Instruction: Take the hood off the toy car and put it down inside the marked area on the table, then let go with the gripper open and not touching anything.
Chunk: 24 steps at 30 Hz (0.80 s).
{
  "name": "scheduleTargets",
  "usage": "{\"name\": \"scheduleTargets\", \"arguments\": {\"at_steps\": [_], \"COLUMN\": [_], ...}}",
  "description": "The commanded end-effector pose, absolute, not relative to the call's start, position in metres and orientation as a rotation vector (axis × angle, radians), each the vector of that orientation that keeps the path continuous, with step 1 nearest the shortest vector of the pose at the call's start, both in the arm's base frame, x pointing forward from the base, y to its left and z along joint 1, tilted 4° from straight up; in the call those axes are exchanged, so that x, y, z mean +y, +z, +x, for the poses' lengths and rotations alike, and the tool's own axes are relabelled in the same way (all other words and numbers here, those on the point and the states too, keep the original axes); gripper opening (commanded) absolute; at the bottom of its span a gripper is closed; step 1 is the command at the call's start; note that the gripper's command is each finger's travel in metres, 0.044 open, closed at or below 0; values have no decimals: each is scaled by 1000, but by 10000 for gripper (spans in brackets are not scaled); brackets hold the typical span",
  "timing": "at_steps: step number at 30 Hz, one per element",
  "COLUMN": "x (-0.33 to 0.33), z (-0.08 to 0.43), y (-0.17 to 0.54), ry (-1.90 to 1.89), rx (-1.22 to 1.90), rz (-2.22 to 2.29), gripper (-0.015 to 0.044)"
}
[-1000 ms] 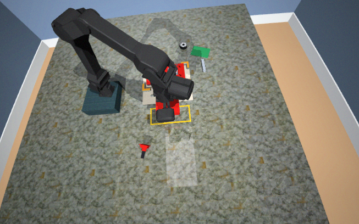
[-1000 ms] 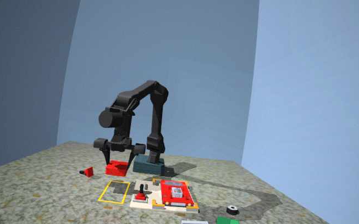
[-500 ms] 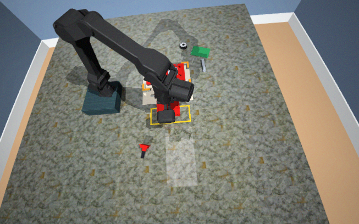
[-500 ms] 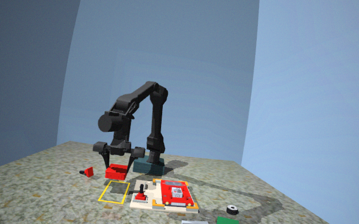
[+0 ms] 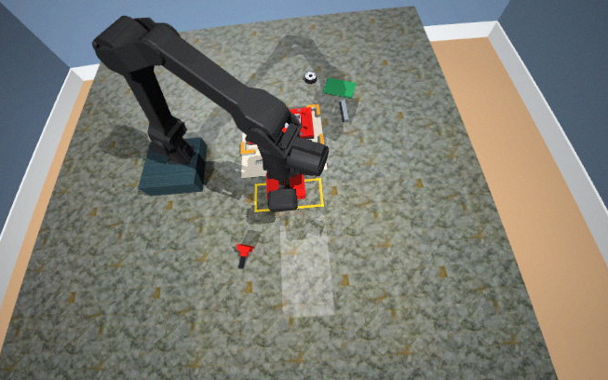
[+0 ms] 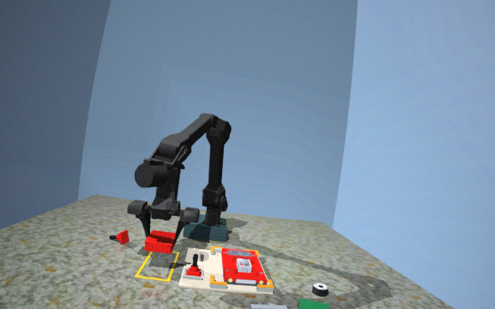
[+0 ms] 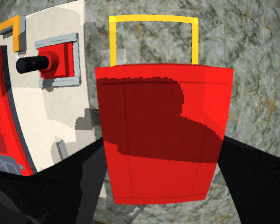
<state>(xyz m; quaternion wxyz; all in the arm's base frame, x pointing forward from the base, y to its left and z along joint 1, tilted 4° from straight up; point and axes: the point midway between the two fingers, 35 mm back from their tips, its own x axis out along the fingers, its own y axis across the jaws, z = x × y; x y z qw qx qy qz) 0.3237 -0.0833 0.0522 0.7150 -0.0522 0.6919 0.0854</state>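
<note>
we had the gripper point(image 5: 283, 188) point(image 6: 161, 239) point(image 7: 163, 141) clamped on the red hood point(image 5: 300, 187) point(image 6: 160, 241) point(image 7: 163, 135), holding it raised above the yellow marked area point(image 5: 322, 192) point(image 6: 152, 278) point(image 7: 153, 19). beside that marked area we had the cream board point(image 5: 250, 169) point(image 6: 198, 284) point(image 7: 38, 122), with the red toy car point(image 5: 306, 123) point(image 6: 244, 255) point(image 7: 6, 135) on it, its top open around a white block point(image 6: 243, 265). on the marked area's other side, well apart from the board, we saw a red piece with a black stem point(image 5: 244, 250) point(image 6: 123, 237) lying on the table point(image 5: 390, 283) point(image 6: 68, 276) point(image 7: 256, 50).

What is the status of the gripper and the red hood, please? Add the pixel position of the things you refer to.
Black gripper point(image 5: 286, 188) point(image 6: 161, 238) shut on red boxy hood point(image 6: 159, 241) point(image 7: 163, 135); hood held above yellow outline point(image 5: 322, 192) point(image 6: 173, 266) point(image 7: 195, 42); nothing seen blocking.
</note>
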Motion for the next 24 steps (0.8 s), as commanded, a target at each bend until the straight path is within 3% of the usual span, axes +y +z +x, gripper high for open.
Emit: {"name": "scheduleTargets", "arguments": {"at_steps": [1, 24], "x": [-83, -81], "z": [324, 323], "y": [48, 28], "ry": [189, 189], "rx": [1530, 1530], "rz": [-112, -112], "gripper": [0, 0]}}
